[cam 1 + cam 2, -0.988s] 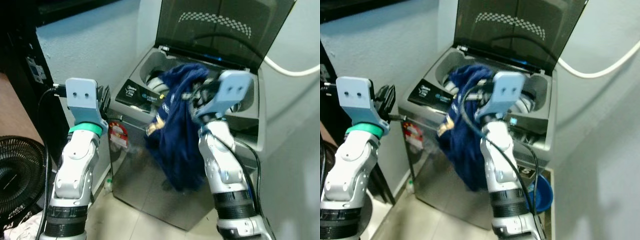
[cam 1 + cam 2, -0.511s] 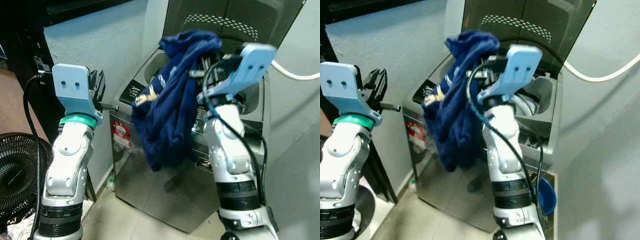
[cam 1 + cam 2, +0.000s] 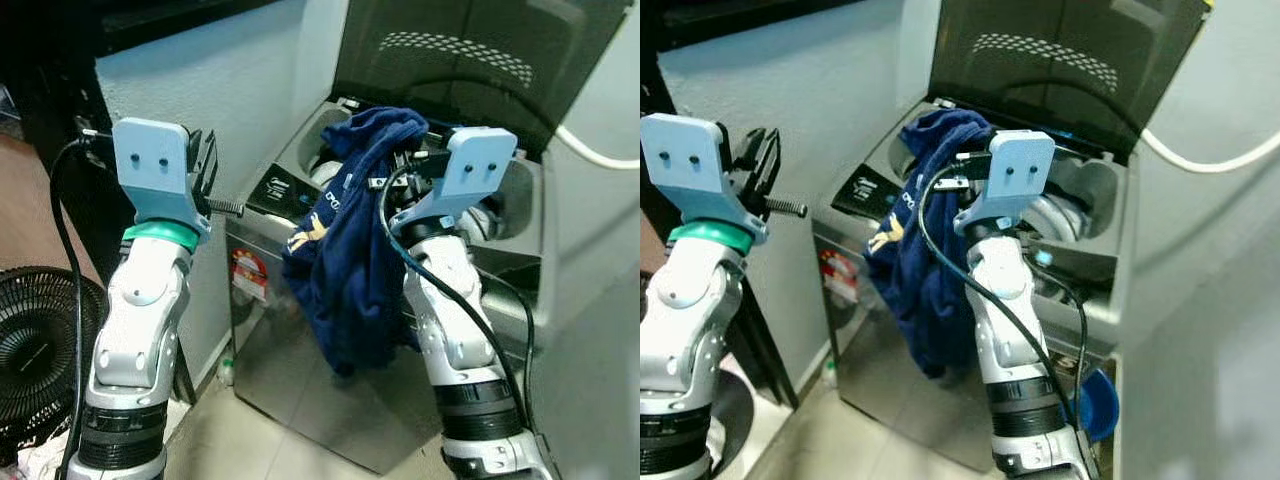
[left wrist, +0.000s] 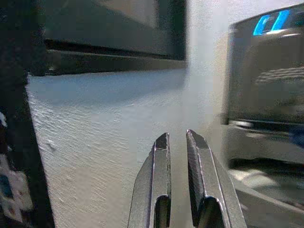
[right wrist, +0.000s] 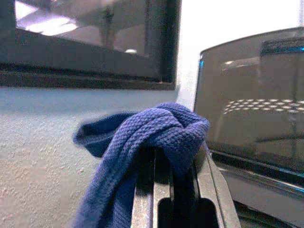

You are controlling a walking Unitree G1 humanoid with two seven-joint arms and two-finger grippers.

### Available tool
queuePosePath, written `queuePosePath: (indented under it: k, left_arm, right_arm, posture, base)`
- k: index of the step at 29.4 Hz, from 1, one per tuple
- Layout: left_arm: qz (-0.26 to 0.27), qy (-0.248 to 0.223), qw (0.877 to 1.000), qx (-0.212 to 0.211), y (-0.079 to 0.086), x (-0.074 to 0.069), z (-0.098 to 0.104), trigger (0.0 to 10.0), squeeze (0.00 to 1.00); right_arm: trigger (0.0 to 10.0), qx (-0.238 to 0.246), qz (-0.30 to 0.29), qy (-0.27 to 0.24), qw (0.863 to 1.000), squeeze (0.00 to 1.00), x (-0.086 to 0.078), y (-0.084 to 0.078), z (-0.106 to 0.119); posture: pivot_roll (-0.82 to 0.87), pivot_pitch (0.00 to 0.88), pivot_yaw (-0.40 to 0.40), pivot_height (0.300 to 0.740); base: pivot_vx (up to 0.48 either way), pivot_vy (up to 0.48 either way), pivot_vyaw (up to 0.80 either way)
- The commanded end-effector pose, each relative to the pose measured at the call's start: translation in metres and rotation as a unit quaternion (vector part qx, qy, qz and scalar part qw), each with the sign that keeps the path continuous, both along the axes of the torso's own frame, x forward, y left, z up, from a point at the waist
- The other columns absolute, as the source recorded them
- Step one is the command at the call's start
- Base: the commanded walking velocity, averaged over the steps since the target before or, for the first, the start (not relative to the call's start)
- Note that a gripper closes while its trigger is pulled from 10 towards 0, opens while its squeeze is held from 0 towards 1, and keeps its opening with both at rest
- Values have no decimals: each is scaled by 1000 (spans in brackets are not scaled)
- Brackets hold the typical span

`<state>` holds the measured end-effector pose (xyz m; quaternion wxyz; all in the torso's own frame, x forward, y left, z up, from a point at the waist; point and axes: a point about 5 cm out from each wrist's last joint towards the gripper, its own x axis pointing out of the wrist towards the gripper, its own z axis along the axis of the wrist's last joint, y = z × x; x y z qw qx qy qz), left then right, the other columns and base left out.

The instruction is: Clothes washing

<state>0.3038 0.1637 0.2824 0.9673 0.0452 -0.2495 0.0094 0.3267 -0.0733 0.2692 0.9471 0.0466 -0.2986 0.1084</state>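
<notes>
- While the right gripper is raised above the front rim of the washing machine, its two black fingers clamp a bunched fold of a dark blue knitted garment.
- From that grip the garment hangs down over the machine's front edge and partway down its grey front panel, with a pale printed mark showing on the cloth near the control panel.
- Behind the garment the tub opening sits under the dark raised lid, which stands nearly upright and bears a checkered strip.
- Off to the left of the machine, the left gripper is held up in front of the pale textured wall; its fingers are nearly together with a thin gap between them and hold nothing.
- A red and white sticker sits on the machine's front corner.
- A white hose runs along the wall to the right of the lid.
- A black fan stands on the floor at far left.
- A blue basin lies low beside the machine's right side.
</notes>
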Motion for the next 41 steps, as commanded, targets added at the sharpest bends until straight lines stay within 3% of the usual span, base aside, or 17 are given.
queuePosePath:
  k: [1, 8, 27, 31, 34, 36, 37, 39, 40, 41]
  left_arm:
    - [-19, 0, 1000, 4, -10, 0, 2, 10000, 0]
    - [-28, 14, 999, 8, -13, 1, -1, 10000, 0]
    - [-60, 23, 998, 12, -24, 1, -3, 10000, 0]
    - [-60, 16, 998, 13, -23, 0, -1, 10000, 0]
    - [-64, 0, 997, 35, -22, -3, 3, 10000, 0]
    - [-89, -33, 990, 103, -24, -12, 10, 10000, 0]
    - [-89, -33, 990, 103, -24, -12, 10, 10000, 0]
    - [-109, -90, 970, 199, -32, -27, 22, 10000, 0]
    - [-109, -90, 970, 199, -32, -27, 22, 10000, 0]
    - [-118, -106, 960, 229, -36, -32, 25, 10000, 0]
  right_arm:
    - [10000, 2, -22, 1, 1000, 0, 2, -12, -1]
    - [10000, -4, -51, 11, 999, 0, 4, -19, -7]
    - [10000, -12, -63, 0, 998, 0, 1, -24, -5]
    - [10000, -31, -33, -14, 999, 0, -1, -17, -3]
    - [10000, -49, -2, -31, 998, 0, -4, -10, 3]
    - [10000, -58, 33, -57, 996, 0, -5, -3, 19]
    - [10000, -58, 33, -57, 996, 0, -5, -3, 19]
    - [10000, -26, 42, -94, 994, 0, 2, -3, 53]
    - [10000, -26, 42, -94, 994, 0, 2, -3, 53]
    - [10000, -9, 37, -106, 994, 0, 5, -5, 66]
  posture:
    - [222, 0, -54, 740]
    - [222, 0, -46, 740]
    - [204, 0, -27, 740]
    - [206, 0, -30, 740]
    - [210, 0, -32, 740]
    - [206, 0, -34, 740]
    - [206, 0, -34, 740]
    - [215, 0, -48, 740]
    - [215, 0, -48, 740]
    - [217, 0, -50, 740]
  base:
    - [469, 0, -800]
    - [424, 0, -457]
    - [0, 0, 0]
    - [0, 0, 0]
    - [0, 0, 0]
    - [0, 0, 0]
    - [0, 0, 0]
    - [0, 0, 0]
    - [0, 0, 0]
    - [0, 0, 0]
